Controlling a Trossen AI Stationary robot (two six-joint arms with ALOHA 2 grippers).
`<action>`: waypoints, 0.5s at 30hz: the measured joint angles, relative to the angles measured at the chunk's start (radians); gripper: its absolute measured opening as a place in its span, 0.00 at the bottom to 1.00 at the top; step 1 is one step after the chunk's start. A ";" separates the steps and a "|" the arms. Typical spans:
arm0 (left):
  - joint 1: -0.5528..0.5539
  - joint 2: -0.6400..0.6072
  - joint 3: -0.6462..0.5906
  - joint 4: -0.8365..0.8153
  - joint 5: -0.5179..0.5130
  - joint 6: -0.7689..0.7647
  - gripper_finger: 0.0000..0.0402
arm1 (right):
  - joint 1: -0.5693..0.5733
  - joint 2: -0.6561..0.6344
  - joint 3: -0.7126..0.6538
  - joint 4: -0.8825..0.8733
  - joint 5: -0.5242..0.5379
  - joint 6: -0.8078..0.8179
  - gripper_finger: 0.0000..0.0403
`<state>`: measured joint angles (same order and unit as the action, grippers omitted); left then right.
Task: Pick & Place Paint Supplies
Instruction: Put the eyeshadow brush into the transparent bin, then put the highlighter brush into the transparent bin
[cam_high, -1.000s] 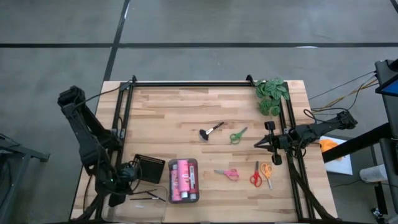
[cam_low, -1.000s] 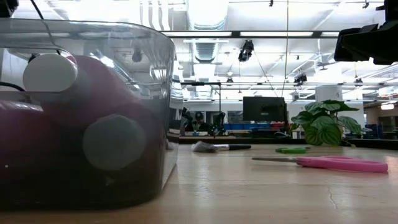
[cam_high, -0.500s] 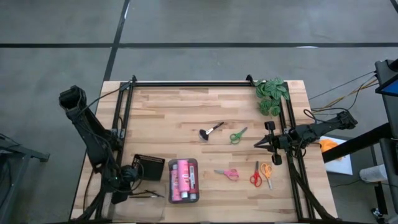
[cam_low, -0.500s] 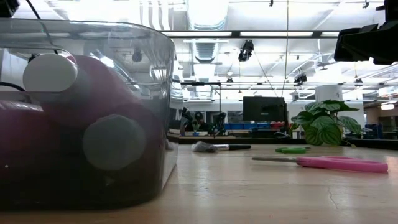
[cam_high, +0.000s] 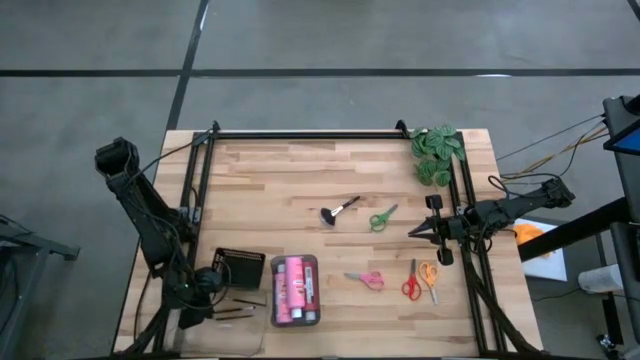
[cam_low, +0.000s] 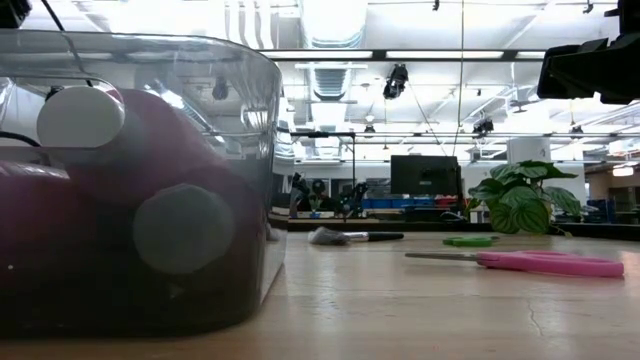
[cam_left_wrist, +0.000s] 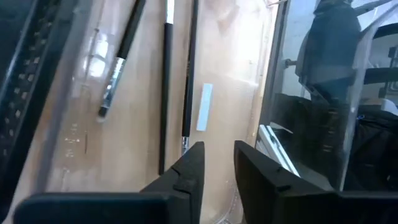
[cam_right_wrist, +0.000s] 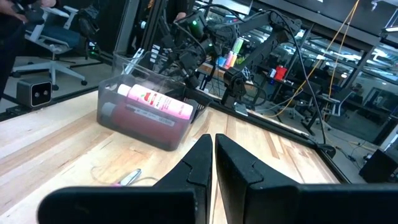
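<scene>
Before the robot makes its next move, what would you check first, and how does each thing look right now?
1. Left gripper let go of the thin brushes: ok, fingers apart, nothing between them.
2. Brushes lying inside the clear tray: ok.
3. Paint bottles in their bin: ok.
4. Right gripper empty: ok, shut on nothing.
5. Fluffy brush and four scissors put away: not ok, still on the table.

1. the left gripper is down low at about 7 o'clock, its fingers a little apart.
2. the right gripper waits at 3 o'clock, pointing toward the middle, fingers pressed together.
</scene>
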<state>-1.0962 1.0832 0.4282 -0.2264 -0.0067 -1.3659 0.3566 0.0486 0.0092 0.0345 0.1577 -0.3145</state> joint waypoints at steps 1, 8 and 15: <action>0.000 0.000 0.000 0.002 0.000 0.000 0.24 | 0.000 0.000 0.000 0.000 0.000 0.000 0.04; 0.000 0.000 0.007 0.002 0.001 -0.001 0.25 | 0.000 0.000 0.000 0.000 0.000 0.000 0.04; 0.002 -0.017 0.104 -0.100 -0.011 0.009 0.25 | 0.000 0.000 0.000 0.000 0.000 0.000 0.04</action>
<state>-1.0944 1.0658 0.5321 -0.3262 -0.0175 -1.3573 0.3565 0.0486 0.0092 0.0345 0.1577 -0.3145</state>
